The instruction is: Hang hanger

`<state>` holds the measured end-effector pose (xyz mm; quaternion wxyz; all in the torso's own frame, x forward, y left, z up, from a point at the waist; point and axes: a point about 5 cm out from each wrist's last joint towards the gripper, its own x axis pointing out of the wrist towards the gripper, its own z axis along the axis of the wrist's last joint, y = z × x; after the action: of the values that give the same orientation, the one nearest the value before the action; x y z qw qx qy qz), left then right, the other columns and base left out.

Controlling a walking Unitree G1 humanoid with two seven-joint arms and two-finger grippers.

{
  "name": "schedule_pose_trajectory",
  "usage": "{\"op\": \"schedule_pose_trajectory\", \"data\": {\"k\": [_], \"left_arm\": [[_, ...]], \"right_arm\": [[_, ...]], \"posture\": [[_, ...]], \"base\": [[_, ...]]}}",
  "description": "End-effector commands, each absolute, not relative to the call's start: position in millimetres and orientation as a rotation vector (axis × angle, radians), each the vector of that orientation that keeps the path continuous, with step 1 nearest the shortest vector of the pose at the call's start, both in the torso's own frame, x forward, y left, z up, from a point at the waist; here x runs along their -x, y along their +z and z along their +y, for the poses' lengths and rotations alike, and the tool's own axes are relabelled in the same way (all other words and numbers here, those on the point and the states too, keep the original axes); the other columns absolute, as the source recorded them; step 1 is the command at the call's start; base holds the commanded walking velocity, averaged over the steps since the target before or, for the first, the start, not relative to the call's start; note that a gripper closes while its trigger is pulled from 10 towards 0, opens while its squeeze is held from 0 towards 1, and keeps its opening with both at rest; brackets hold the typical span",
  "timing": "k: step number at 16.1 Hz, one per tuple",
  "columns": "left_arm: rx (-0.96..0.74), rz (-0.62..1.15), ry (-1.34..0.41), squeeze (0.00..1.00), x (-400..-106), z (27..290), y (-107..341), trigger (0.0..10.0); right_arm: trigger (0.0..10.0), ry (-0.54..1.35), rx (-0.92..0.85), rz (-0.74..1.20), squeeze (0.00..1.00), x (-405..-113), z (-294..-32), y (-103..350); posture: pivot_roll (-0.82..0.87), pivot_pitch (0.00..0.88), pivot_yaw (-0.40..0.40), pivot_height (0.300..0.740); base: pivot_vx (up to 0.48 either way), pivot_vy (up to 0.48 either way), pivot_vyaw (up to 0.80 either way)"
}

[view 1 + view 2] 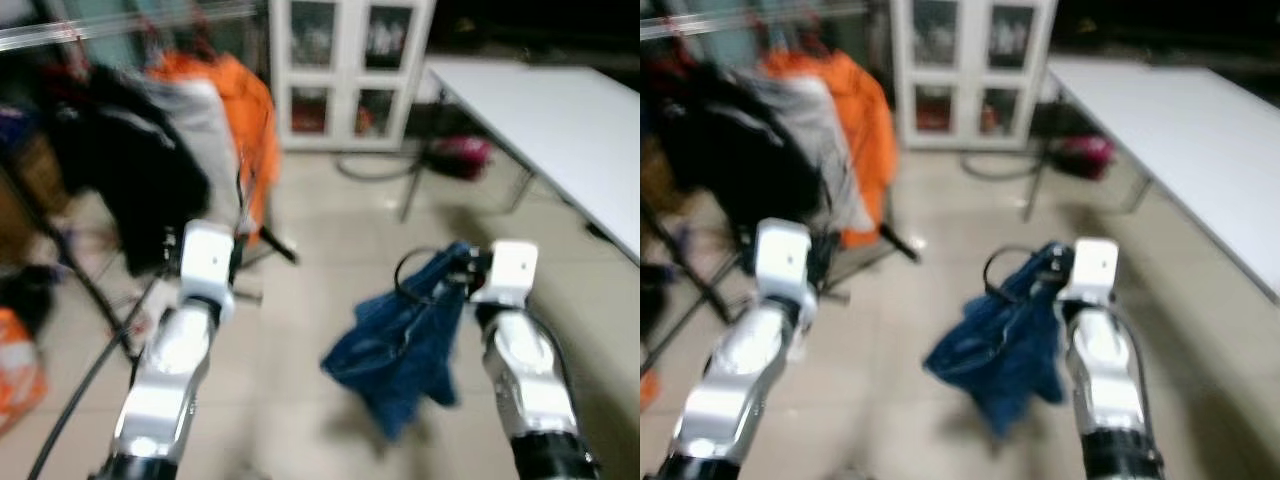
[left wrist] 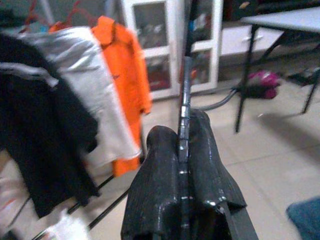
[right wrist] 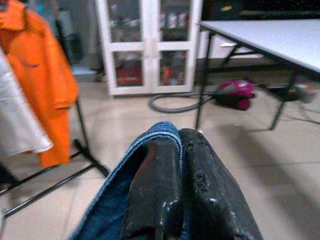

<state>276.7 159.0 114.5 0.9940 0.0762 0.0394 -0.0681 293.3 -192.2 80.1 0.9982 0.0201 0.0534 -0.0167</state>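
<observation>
The right tool (image 1: 470, 268) is clamped on a blue denim garment (image 1: 400, 345), the garment hanging just beside and below the tool over the tiled floor (image 1: 330, 220). The left tool (image 2: 184, 165) has its fingers pressed together on a thin dark hanger (image 2: 186, 95), raised in front of the clothes rack (image 1: 100, 30), where an orange jacket (image 1: 245, 120), a grey garment (image 1: 200, 130) and a black garment (image 1: 120, 170) already hang. Judged from this, the pick-up is done but the hanging is not: the hanger is not yet on the rail, so approach, lift and hooking remain.
</observation>
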Motion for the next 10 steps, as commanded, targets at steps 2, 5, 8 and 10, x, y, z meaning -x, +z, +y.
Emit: {"op": "schedule_pose_trajectory", "data": {"k": [2, 5, 8, 10], "left_arm": [[-0.159, 0.055, -0.131, 0.00, -280.7, 160.6, 121.5, 10.0], [-0.159, 0.055, -0.131, 0.00, -280.7, 160.6, 121.5, 10.0], [-0.159, 0.055, -0.131, 0.00, -280.7, 160.6, 121.5, 10.0], [-0.159, 0.055, -0.131, 0.00, -280.7, 160.6, 121.5, 10.0]], "right_arm": [[0.0, -0.019, -0.037, 0.083, 0.00, -297.4, -188.4, 86.3], [0.0, -0.019, -0.037, 0.083, 0.00, -297.4, -188.4, 86.3], [0.0, -0.019, -0.037, 0.083, 0.00, -297.4, -188.4, 86.3], [0.0, -0.019, -0.037, 0.083, 0.00, -297.4, -188.4, 86.3]], "posture": [[0.02, 0.000, -0.048, 0.740], [0.02, 0.000, -0.048, 0.740], [0.02, 0.000, -0.048, 0.740], [0.02, 0.000, -0.048, 0.740]], "base": [[0.000, 0.000, 0.00], [0.000, 0.000, 0.00], [0.000, 0.000, 0.00], [0.000, 0.000, 0.00]]}}
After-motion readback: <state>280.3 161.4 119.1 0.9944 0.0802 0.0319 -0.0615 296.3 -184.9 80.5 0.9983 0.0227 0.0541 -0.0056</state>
